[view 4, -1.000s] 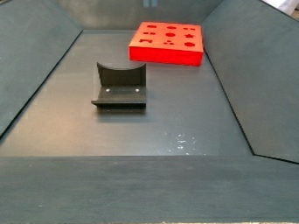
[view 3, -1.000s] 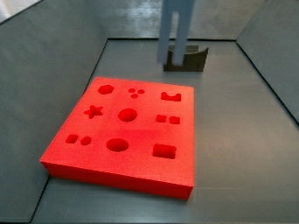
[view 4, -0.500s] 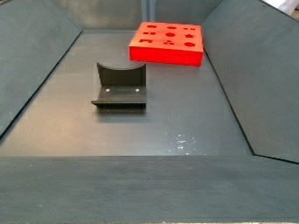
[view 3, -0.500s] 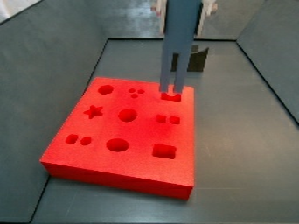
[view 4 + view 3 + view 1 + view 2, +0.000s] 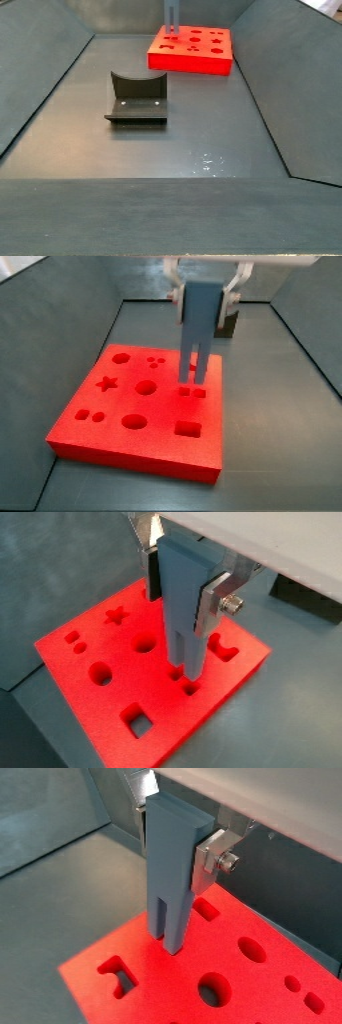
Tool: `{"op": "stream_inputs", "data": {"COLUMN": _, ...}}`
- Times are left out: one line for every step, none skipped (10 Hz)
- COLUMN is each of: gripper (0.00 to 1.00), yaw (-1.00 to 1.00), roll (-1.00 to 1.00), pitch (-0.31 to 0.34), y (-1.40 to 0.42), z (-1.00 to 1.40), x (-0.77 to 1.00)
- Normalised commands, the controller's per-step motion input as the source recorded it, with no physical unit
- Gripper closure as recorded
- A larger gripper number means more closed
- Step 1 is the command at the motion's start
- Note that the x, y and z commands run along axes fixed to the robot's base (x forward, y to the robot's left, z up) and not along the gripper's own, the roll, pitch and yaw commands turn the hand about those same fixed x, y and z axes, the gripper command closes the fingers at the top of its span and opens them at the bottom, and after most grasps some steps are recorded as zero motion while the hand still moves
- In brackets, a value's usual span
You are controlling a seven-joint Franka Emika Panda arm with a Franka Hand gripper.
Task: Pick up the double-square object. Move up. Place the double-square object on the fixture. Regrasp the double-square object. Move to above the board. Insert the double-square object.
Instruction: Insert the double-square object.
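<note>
A: Where is the pincer?

B: In a side view it sits at the upper middle of the frame, above the board. Its silver fingers are clamped on the upper part of the double-square object, which hangs upright with the two prongs pointing down.

A: And how close are the prongs to the board?

B: In both wrist views the prong tips are just over the red surface, beside a pair of small square holes. Whether they touch it cannot be told. Another wrist view shows the bar split at its lower end.

A: The fixture?

B: In a side view the fixture stands on the grey floor at middle left, well apart from the board at the top of the frame.
</note>
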Motion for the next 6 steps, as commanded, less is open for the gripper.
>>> {"op": "stream_inputs", "data": {"gripper": 1.0, "yaw": 0.05, "roll": 0.0, "pitch": -0.049, "y": -0.11, "z": -0.26, "x": -0.14}}
{"op": "stream_inputs", "data": {"gripper": 1.0, "yaw": 0.01, "roll": 0.0, "pitch": -0.071, "y": -0.09, "z": -0.2, "x": -0.05}}
{"op": "stream_inputs", "data": {"gripper": 1.0, "yaw": 0.0, "roll": 0.0, "pitch": -0.036, "y": -0.05, "z": -0.17, "x": 0.0}}
{"op": "stream_inputs", "data": {"gripper": 1.0, "yaw": -0.02, "roll": 0.0, "pitch": 0.0, "y": -0.01, "z": -0.14, "x": 0.01}}
{"op": "stream_inputs", "data": {"gripper": 1.0, "yaw": -0.05, "roll": 0.0, "pitch": 0.0, "y": -0.02, "z": -0.11, "x": 0.12}}
{"op": "stream_inputs", "data": {"gripper": 1.0, "yaw": -0.04, "roll": 0.0, "pitch": 0.0, "y": -0.01, "z": -0.1, "x": 0.13}}
